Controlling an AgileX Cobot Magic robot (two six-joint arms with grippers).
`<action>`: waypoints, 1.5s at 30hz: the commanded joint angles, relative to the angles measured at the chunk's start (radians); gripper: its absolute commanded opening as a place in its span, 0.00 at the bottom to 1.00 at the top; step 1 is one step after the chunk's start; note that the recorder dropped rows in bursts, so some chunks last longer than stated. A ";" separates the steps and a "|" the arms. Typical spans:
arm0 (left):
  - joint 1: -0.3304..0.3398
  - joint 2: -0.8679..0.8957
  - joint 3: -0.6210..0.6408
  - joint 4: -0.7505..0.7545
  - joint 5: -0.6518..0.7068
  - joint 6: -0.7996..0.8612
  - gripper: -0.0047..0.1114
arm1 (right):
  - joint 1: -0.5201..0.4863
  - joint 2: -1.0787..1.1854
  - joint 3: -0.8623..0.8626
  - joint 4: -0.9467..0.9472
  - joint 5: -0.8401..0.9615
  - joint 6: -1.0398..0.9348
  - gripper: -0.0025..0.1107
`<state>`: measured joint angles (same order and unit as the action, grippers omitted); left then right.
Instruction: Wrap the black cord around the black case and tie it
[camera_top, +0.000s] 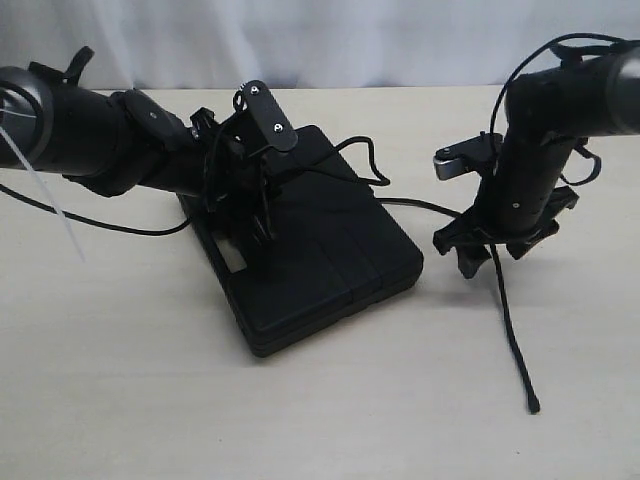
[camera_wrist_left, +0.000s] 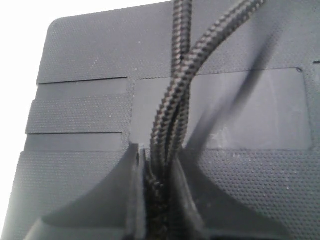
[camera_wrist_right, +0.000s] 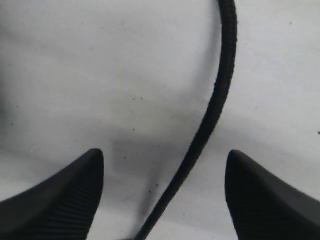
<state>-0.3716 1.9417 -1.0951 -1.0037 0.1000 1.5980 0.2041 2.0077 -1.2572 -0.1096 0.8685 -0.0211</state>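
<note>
The black case lies flat in the middle of the table, its handle cutout toward the left. My left gripper stands over the case's left part, shut on two strands of the black cord, which run up across the textured lid from the pinched fingers. The cord loops off the case's far edge, crosses to the right and trails down the table to its tip. My right gripper hovers low over that stretch, open; the cord lies on the table between its wide-apart fingertips, touching neither.
A white zip tie hangs off the left arm. A smooth black arm cable hangs below the left arm. The beige table stretches in front of the case. A white curtain backs the scene.
</note>
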 joint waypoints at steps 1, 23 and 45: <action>-0.003 0.001 0.005 -0.009 0.012 -0.004 0.04 | -0.012 0.026 -0.010 -0.058 -0.007 0.119 0.50; -0.005 0.001 0.005 0.141 -0.051 0.034 0.04 | -0.300 -0.012 -0.057 1.248 -0.093 -0.610 0.06; -0.113 -0.005 0.005 0.780 -0.192 0.050 0.04 | -0.378 -0.012 -0.057 1.843 -0.039 -0.835 0.06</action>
<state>-0.4755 1.9442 -1.0875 -0.3209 -0.0618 1.6466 -0.1696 2.0051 -1.3112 1.6753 0.7944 -0.8264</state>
